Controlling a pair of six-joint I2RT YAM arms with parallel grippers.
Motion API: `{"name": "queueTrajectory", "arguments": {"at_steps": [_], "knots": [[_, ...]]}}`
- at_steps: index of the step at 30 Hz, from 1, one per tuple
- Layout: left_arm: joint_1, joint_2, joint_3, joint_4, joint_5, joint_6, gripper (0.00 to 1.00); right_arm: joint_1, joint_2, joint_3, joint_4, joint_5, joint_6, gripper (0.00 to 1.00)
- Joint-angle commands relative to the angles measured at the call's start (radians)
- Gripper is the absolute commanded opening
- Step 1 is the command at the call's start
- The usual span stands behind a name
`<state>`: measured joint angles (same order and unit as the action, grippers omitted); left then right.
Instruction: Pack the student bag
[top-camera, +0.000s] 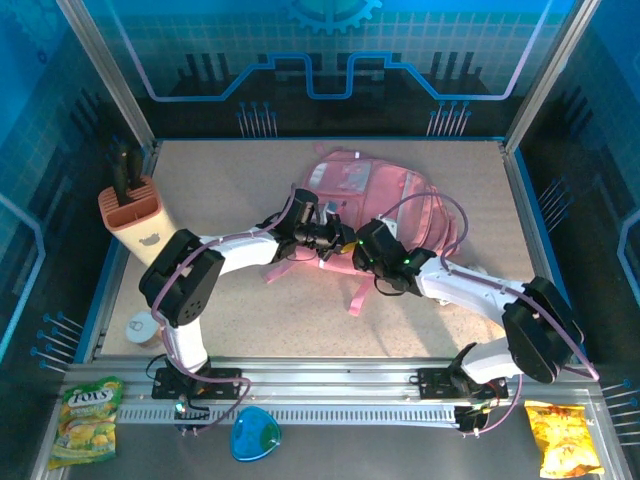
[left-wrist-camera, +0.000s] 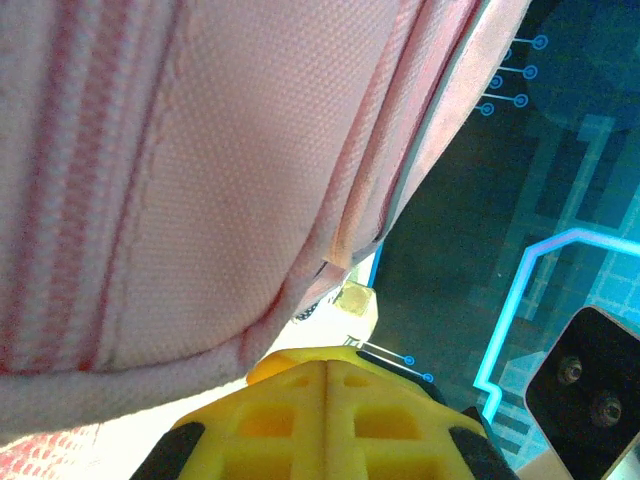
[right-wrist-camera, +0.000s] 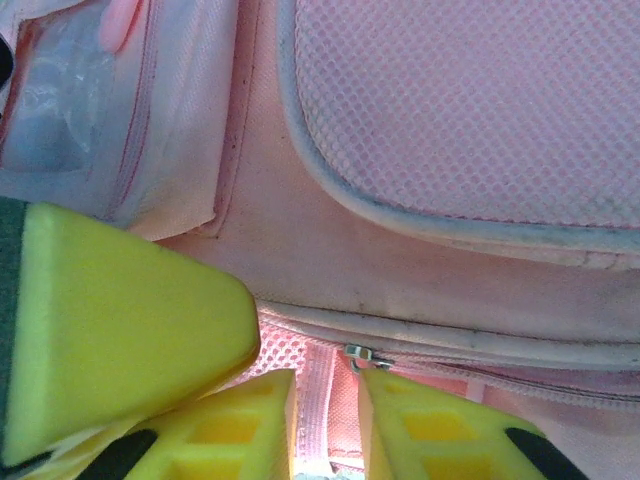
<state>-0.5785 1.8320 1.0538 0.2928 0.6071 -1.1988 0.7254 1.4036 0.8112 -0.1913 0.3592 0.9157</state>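
The student bag (top-camera: 372, 195), a pink backpack, lies at the middle back of the table with straps trailing toward me. Both grippers meet at its near edge. My left gripper (top-camera: 338, 238) is shut, its yellow fingers (left-wrist-camera: 325, 400) pressed together, and the bag's hem (left-wrist-camera: 250, 345) hangs just over their tips. My right gripper (right-wrist-camera: 327, 385) is open by a narrow gap, with a pink webbing strap (right-wrist-camera: 322, 400) showing in it. A metal zip pull (right-wrist-camera: 358, 353) sits at its right fingertip on the bag's zip line. A smooth yellow block (right-wrist-camera: 110, 320), seemingly the left gripper's finger, crowds it on the left.
A beige holder with black handles (top-camera: 130, 205) stands at the left edge, a small white cup (top-camera: 140, 325) in front of it. Snack packets (top-camera: 88, 418) (top-camera: 560, 435) and a blue object (top-camera: 255, 435) lie on the near rail. Metal frame posts bound the table.
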Motion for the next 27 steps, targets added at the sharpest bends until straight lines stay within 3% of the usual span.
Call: {"name": "queueTrajectory", "arguments": {"at_steps": [1, 5, 9, 14, 21, 27], "knots": [[-0.007, -0.008, 0.028, -0.021, 0.034, 0.011, 0.0, -0.01, 0.009, -0.008, -0.005, 0.055, 0.02, 0.23], [0.003, -0.039, 0.006, -0.104, -0.019, 0.068, 0.01, -0.008, -0.055, -0.051, -0.003, 0.064, 0.048, 0.26], [0.02, -0.095, -0.065, -0.179, -0.118, 0.101, 0.25, -0.007, -0.105, -0.065, -0.024, 0.032, 0.056, 0.3], [0.02, -0.134, -0.114, -0.161, -0.18, 0.066, 0.4, -0.005, -0.11, -0.072, -0.016, -0.011, 0.077, 0.33], [0.015, -0.1, -0.14, -0.011, -0.292, -0.077, 0.48, -0.005, -0.081, -0.077, 0.025, -0.032, 0.089, 0.35], [0.011, -0.046, -0.16, 0.107, -0.37, -0.209, 0.43, -0.003, -0.081, -0.087, 0.04, -0.034, 0.096, 0.35]]}}
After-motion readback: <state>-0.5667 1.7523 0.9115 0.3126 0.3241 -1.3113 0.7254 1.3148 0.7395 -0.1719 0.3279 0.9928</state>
